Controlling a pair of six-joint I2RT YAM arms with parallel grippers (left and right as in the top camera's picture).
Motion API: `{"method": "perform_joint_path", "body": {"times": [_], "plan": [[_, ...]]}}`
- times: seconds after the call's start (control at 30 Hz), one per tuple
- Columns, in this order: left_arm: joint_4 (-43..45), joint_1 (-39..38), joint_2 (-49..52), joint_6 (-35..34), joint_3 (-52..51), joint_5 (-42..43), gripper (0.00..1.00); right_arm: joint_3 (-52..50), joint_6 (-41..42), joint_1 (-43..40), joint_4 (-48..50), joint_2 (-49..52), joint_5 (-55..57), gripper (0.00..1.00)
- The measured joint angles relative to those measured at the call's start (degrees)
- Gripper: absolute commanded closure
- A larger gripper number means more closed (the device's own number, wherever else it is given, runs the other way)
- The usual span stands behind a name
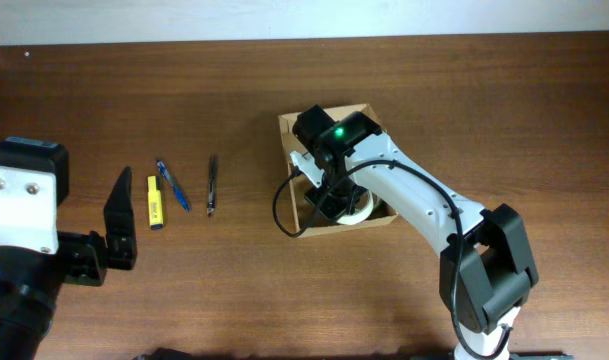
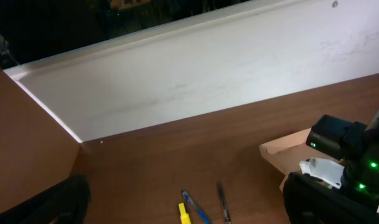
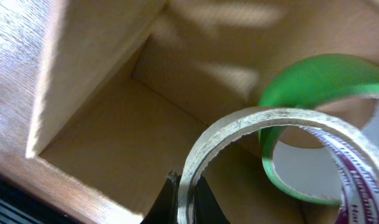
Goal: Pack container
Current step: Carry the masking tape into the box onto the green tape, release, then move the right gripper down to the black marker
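Wooden table (image 1: 434, 80): my right gripper (image 3: 186, 202) pinches a whitish tape roll (image 3: 239, 121) inside the cardboard box (image 3: 102, 50) by a green tape roll (image 3: 313, 74), left gripper (image 1: 114, 235) gapes empty; next I'd let go.

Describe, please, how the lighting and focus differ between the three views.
Overhead: even light and sharp, a green lamp glowing on the right arm. Left wrist: dark above the pale wall, the pens cut off at the bottom edge. Right wrist: bright patches and shadow on the container walls; the pale tape roll in the right pincer is close and somewhat blurred.
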Motion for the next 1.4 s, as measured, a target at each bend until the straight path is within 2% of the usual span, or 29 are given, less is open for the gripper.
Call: {"method": "perform_joint_path", "body": {"times": [0.33,0.5,0.57,0.63,0.7,1.07,1.23,1.4], "plan": [[0.02,0.0,-0.04,0.0,0.0,0.02,0.01,-1.25,-2.29,-6.99,1.11,0.24,-0.33,0.96],[0.17,0.0,-0.04,0.0,0.0,0.02,0.01,-1.25,-2.64,-7.87,1.16,0.22,-0.57,0.96],[0.17,0.0,-0.04,0.0,0.0,0.02,0.01,-1.25,-2.45,-7.72,1.36,0.22,-0.66,0.78],[0.17,0.0,-0.04,0.02,0.0,0.02,0.01,-1.25,-2.56,-7.61,1.66,0.22,-0.9,0.54],[0.17,0.0,-0.04,0.02,0.0,0.02,0.01,-1.25,-3.15,-7.56,1.81,0.24,-1.11,0.43],[0.39,0.0,-0.04,0.0,0.0,0.02,0.01,1.22,-3.43,-6.73,-1.81,0.31,-1.73,0.31],[0.46,0.0,-0.04,0.0,0.0,0.0,0.01,11.56,-3.39,-4.57,-7.28,0.42,-1.46,0.27],[0.48,0.0,-0.04,0.0,-0.04,0.02,0.01,27.34,-2.29,-3.02,-15.37,0.55,2.1,0.16]]}}
